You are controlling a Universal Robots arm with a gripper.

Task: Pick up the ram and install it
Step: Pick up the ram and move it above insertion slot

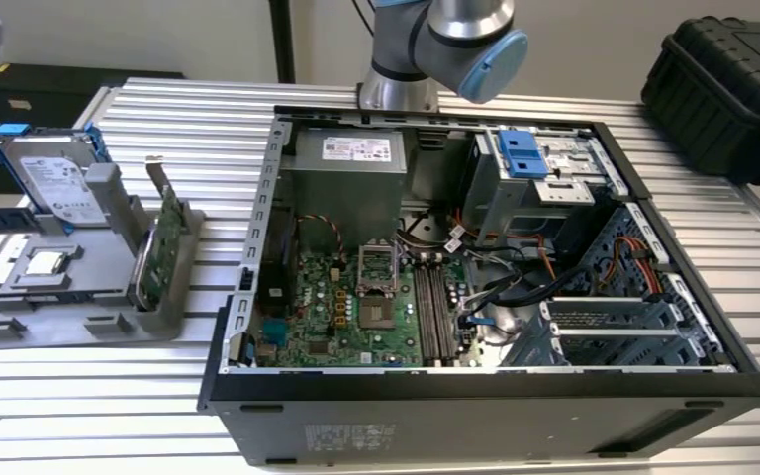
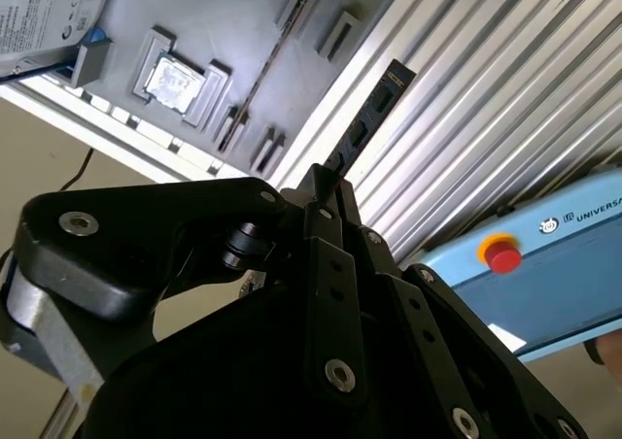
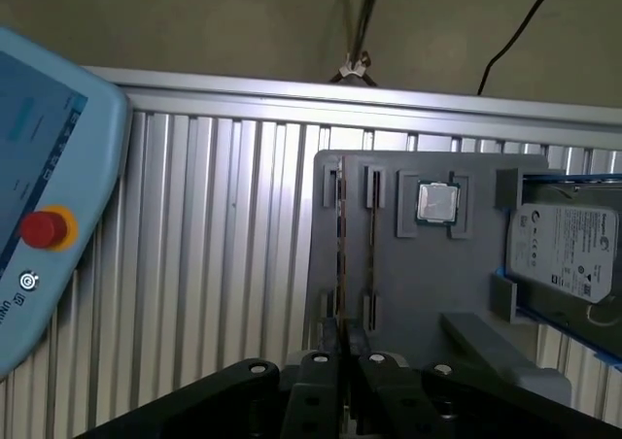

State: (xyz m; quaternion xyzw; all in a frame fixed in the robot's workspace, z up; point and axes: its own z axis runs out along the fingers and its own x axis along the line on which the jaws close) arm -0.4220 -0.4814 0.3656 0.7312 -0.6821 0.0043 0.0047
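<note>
Ram in hand, held crosswise to the fingers

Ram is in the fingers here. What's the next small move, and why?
Probably carry it toward the memory slots on the motherboard. In the second wrist view the gripper looks shut on the ram, which appears clear of the grey holder, against the ribbed table, so the lift seems done.

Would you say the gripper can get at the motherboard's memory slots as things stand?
Probably yes, holding the ram: the case lies open, the memory slots sit uncovered, though cables lie close.
</note>
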